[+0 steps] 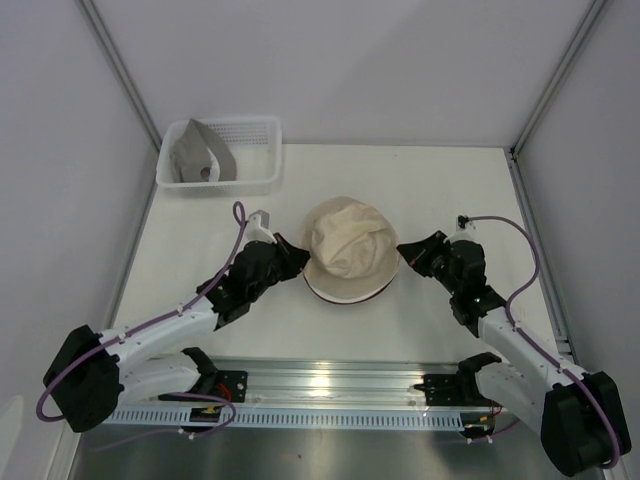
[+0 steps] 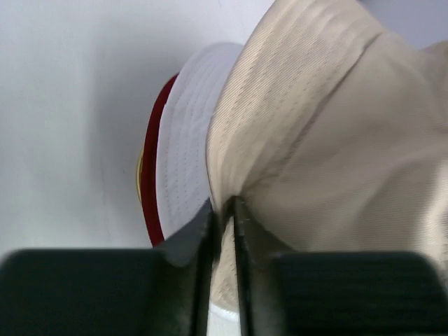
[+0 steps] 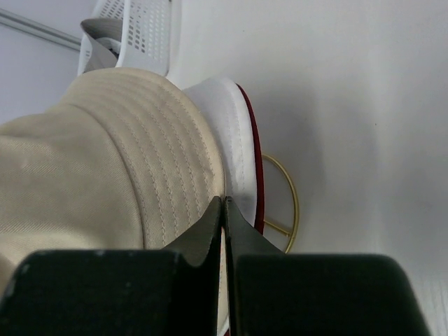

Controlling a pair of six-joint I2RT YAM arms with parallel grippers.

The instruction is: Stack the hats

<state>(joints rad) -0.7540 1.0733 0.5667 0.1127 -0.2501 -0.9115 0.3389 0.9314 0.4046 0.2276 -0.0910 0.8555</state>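
**Brim pinched from both sides**

A beige fabric bucket hat [image 1: 348, 245] tops the central pile, over a white fabric bucket hat [image 2: 183, 140] and a dark red fabric bucket hat [image 2: 149, 189]. The left gripper [image 2: 222, 206], jaws narrow, nips its brim at 9 o'clock; the right gripper [image 3: 223, 201], closed tight, at 3 o'clock. A grey fabric bucket hat [image 1: 200, 155] lies in a white plastic mesh basket [image 1: 262, 150] at 11 o'clock.

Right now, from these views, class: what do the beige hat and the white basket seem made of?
Beige hat: woven cotton-like cloth, matte; twill ribs and stitched brim rows show. Basket: probably rigid plastic, smooth; moulded mesh walls.
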